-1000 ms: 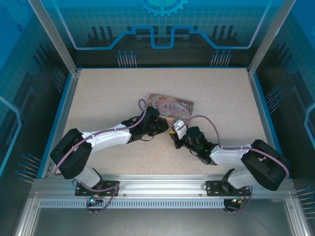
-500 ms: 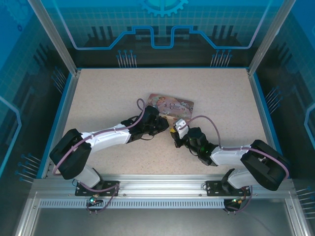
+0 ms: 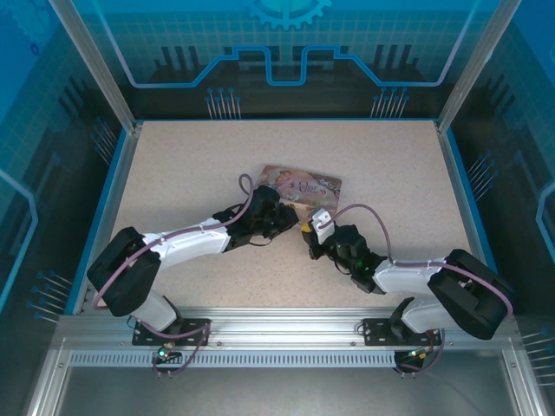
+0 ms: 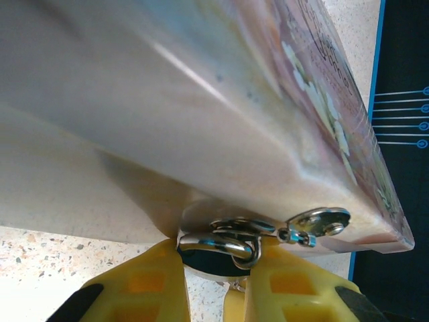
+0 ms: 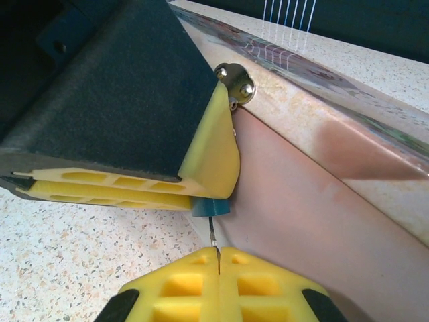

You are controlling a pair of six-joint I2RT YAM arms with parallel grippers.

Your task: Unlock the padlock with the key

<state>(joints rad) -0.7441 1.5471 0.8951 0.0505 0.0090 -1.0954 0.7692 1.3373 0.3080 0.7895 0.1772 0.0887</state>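
Beside the tin [image 4: 201,100], your right gripper [image 5: 218,255] has edged its pinched key [image 5: 212,236] to the padlock [image 5: 211,207] your left gripper [image 4: 216,258] clamps: insert next

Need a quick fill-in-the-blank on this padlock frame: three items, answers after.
1. The left gripper is shut on the tiny dark blue squarish padlock, whose thin shackle is ___ in colour.
2. The right gripper, jaws ___, pinches the thin dark metal key.
3. The padlock sits against the side of the pink illustrated tin box, which lies on the speckled ___.
Missing: silvery; shut; table.
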